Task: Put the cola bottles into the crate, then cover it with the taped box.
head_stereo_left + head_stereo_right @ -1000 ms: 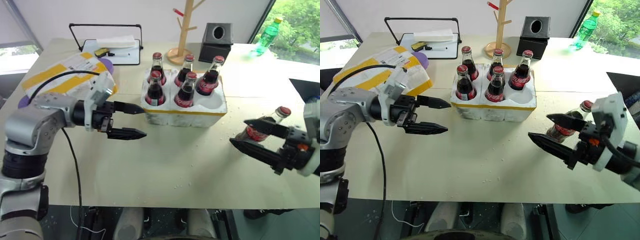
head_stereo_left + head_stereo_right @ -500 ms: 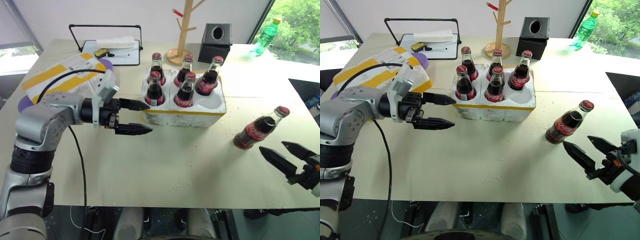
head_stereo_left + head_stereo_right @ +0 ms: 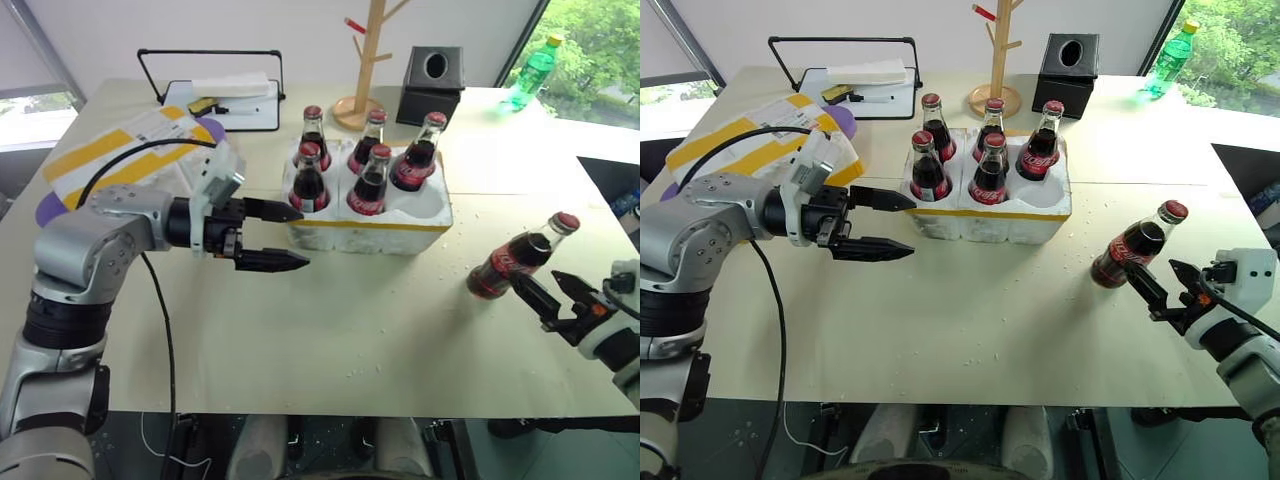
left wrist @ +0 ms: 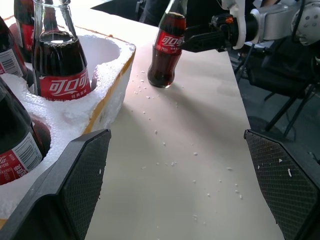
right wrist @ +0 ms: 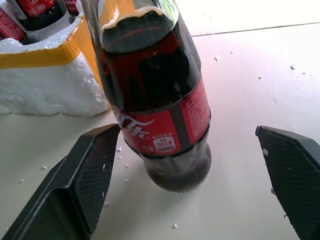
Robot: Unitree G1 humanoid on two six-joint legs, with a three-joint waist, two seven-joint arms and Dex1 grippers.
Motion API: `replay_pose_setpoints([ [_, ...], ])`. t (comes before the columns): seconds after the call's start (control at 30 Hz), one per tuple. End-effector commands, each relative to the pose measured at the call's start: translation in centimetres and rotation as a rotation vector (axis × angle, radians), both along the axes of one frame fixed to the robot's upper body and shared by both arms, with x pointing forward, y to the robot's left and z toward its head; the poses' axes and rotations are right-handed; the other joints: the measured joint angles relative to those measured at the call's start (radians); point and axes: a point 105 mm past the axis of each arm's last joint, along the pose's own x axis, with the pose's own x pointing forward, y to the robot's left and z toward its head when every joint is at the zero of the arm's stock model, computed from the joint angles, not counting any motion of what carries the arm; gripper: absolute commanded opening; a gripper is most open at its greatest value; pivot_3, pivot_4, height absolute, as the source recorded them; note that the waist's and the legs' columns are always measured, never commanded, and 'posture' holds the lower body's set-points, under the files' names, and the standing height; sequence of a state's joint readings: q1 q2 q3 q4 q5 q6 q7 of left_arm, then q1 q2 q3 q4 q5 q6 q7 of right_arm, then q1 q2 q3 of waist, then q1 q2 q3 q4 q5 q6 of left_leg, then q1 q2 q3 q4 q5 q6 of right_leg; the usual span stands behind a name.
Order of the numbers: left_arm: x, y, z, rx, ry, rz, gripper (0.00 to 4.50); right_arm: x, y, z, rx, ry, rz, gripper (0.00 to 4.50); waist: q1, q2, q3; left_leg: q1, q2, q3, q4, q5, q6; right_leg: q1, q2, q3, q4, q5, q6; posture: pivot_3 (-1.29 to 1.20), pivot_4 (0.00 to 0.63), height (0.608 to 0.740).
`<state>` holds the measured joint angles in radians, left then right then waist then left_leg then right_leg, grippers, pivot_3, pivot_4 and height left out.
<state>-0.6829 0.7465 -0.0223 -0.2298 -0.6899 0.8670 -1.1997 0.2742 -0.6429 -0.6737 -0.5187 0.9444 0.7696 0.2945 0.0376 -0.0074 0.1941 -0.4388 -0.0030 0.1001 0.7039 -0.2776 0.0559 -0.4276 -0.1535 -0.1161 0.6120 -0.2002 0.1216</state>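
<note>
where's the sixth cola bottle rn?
Sixth cola bottle stands on the table's right side, outside the crate, just ahead of the open right gripper.

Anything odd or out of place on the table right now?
One cola bottle stands alone on the table, right of the crate, just ahead of the open right gripper. The crate's near right well is empty. White foam crumbs are scattered over the tabletop between them. Nothing looks spilled or tipped.
</note>
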Motion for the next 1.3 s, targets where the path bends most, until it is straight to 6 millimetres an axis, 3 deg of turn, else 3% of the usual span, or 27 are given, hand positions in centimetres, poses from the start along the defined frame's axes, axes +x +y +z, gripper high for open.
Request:
replay_pose_setpoints([
  [0.03,-0.7,-0.2,1.3,-0.008,-0.055,-0.020,4.46,1.0,-0.3,0.3,0.002,-0.037,-0.014,4.50,0.000,0.000,0.000,0.000,0.000,0.000,0.000,0.000,0.000,0.000,0.000,0.000,0.000,0.000,0.000,0.00,0.150,0.740],
  [0.57,-0.7,0.3,1.7,0.004,-0.071,0.010,4.46,4.2,1.1,-0.4,0.053,-0.066,0.061,4.50,0.000,0.001,0.000,0.001,0.000,0.001,0.000,0.000,0.000,0.000,0.000,0.000,0.000,0.000,0.000,0.00,0.150,0.740],
  [0.73,-0.6,0.3,1.7,0.002,-0.075,0.016,4.50,4.5,1.7,0.2,0.058,-0.095,0.088,2.89,-0.001,0.001,0.000,0.001,0.000,0.001,0.000,0.000,0.000,0.000,0.000,0.000,0.000,0.000,0.000,0.00,0.150,0.740],
  [0.8,-0.6,0.3,1.7,-0.002,-0.074,0.018,4.50,4.4,1.8,0.7,0.040,-0.107,0.097,2.89,-0.001,0.001,0.000,0.001,0.000,0.001,-0.001,0.000,-0.001,0.000,0.000,0.000,0.000,0.000,0.000,0.00,0.150,0.740],
  [0.9,-0.6,0.3,1.7,-0.009,-0.072,0.023,4.50,4.2,2.6,3.3,0.022,-0.189,0.165,2.89,-0.002,0.002,0.000,0.001,0.000,0.001,-0.001,0.001,-0.001,0.000,0.001,0.000,0.000,0.000,0.000,0.00,0.150,0.740],
  [1.13,-0.3,0.4,1.5,-0.022,-0.077,0.048,4.50,3.6,6.5,11.3,0.003,-0.414,0.403,2.89,-0.006,0.007,0.002,0.001,0.000,0.002,-0.002,0.001,-0.001,-0.002,0.001,0.002,0.001,0.000,0.000,0.00,0.150,0.740],
  [1.3,-0.3,0.4,1.5,-0.027,-0.085,0.062,4.50,4.3,9.4,14.4,-0.001,-0.496,0.510,2.89,-0.002,0.006,0.002,0.001,0.001,0.002,-0.003,0.001,-0.001,-0.002,0.001,0.002,0.000,0.000,0.000,0.00,0.150,0.740],
])
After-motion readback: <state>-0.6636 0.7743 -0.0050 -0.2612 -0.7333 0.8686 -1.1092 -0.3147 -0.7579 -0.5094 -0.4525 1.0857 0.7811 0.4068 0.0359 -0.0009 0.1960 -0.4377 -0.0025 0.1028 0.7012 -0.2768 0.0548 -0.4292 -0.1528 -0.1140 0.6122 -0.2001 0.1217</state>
